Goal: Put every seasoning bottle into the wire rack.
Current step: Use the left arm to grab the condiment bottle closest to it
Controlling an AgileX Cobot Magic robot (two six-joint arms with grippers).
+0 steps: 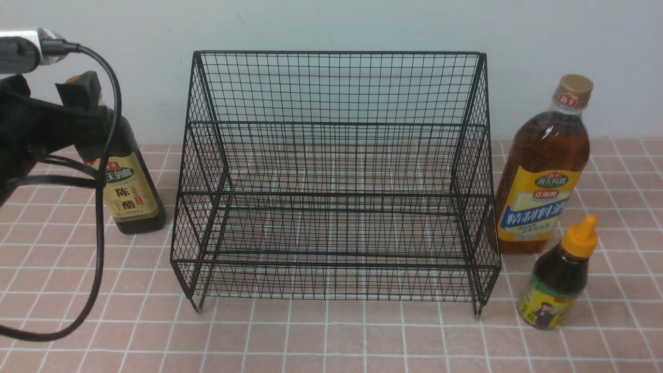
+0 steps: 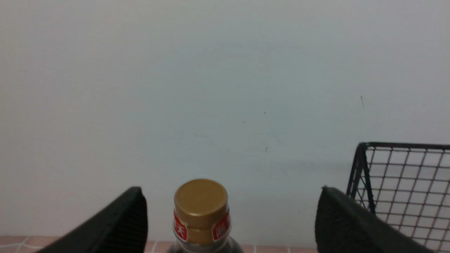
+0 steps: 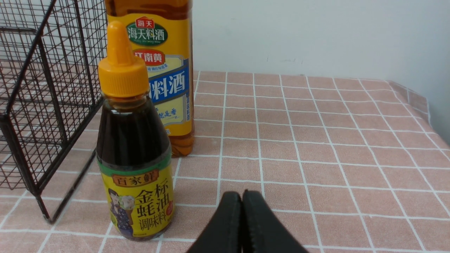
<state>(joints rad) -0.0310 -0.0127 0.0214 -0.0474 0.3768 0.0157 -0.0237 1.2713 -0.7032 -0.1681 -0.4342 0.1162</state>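
The black wire rack (image 1: 336, 52) stands in the middle of the tiled table with nothing on its tiers. To its left stands the dark vinegar bottle (image 1: 132, 194) with a beige label; my left arm (image 1: 31, 129) covers its top. In the left wrist view its gold cap (image 2: 201, 200) sits between the wide-open fingers (image 2: 123, 225) of my left gripper (image 2: 230, 214), touching neither. On the rack's right stand the tall amber bottle (image 1: 544, 171) and, nearer me, the small dark bottle (image 1: 562, 280) with an orange nozzle cap. My right gripper (image 3: 242, 211) is shut and holds nothing, low beside the small bottle (image 3: 135, 168).
A black cable (image 1: 101, 217) hangs in a loop from the left arm in front of the vinegar bottle. A pale wall runs close behind the rack and bottles. The table's right edge (image 3: 427, 105) shows in the right wrist view.
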